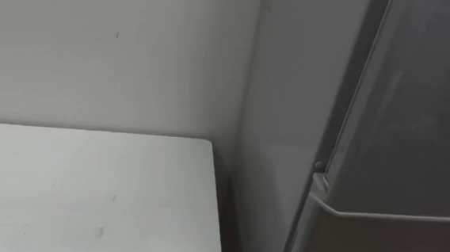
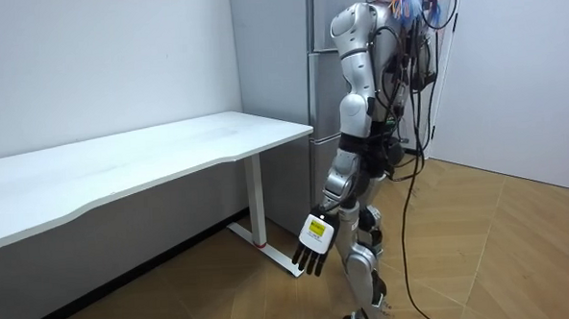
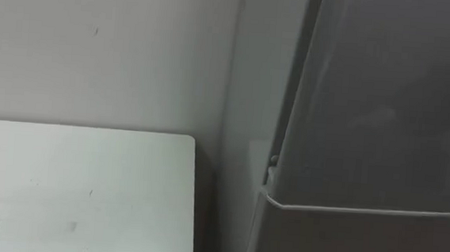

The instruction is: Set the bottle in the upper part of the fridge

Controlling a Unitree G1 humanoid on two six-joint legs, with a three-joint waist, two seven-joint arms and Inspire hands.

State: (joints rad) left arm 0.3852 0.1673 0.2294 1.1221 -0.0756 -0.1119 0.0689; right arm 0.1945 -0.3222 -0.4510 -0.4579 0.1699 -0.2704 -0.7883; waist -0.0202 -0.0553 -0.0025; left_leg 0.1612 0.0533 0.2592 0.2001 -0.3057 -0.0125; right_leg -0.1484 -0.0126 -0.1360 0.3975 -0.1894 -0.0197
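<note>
Straight ahead and to the right stands the fridge (image 1: 417,108), a tall grey cabinet with a dull metallic front. A thin pale seam runs across the front and parts the upper door from the lower door (image 1: 391,249). Both doors are closed. A small dark hinge piece (image 1: 318,166) sits at the left edge, just above the seam, and the fridge's lighter side panel faces left. Where the bottle is cannot be told.

Just left of the fridge, across a narrow dark gap, is the right end of the white desk (image 1: 85,196), which stands against the plain pale wall (image 1: 111,46).

From the room view, the robot stands upright on the wooden floor (image 2: 519,245), near the fridge and facing it, with the desk on its left. Its left hand (image 2: 313,245) hangs low beside its thigh with the fingers straight, pointing down and holding nothing.
</note>
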